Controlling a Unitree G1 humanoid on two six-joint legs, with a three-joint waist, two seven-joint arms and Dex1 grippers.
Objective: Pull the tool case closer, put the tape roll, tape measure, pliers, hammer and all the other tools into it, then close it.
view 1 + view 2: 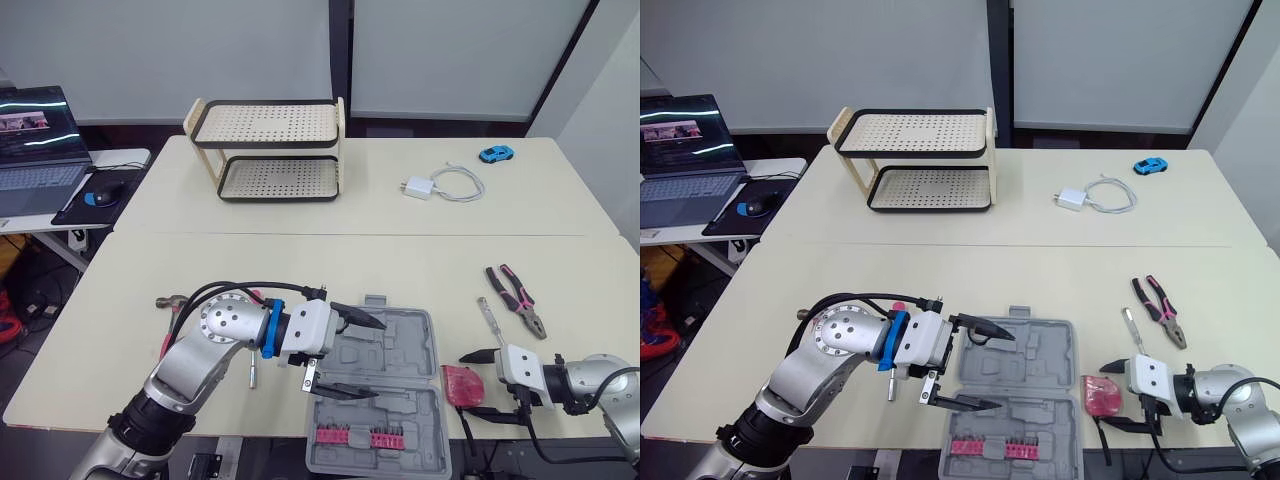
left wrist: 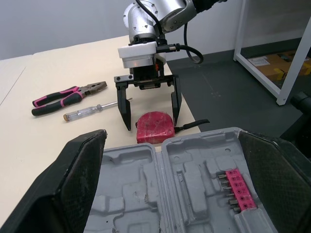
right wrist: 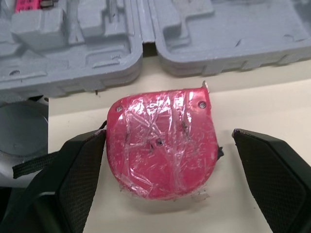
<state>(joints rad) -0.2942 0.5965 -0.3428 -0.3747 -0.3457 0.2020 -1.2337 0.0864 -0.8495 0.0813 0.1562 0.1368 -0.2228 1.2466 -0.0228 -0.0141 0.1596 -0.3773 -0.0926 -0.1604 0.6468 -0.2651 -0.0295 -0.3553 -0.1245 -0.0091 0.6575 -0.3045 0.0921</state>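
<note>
Cream table (image 1: 300, 265) bears the open tool case (image 1: 400, 345); laptop (image 1: 35, 150) alongside.

Open grey tool case (image 1: 395, 345), red tape measure (image 1: 461, 386) just beside it.

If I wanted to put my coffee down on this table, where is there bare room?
The broad middle strip between the rack and the open tool case is bare; so is the stretch between the charger and the pliers. The near edge is crowded: hammer, left hand over the case, right hand astride the tape measure, screwdriver.
</note>
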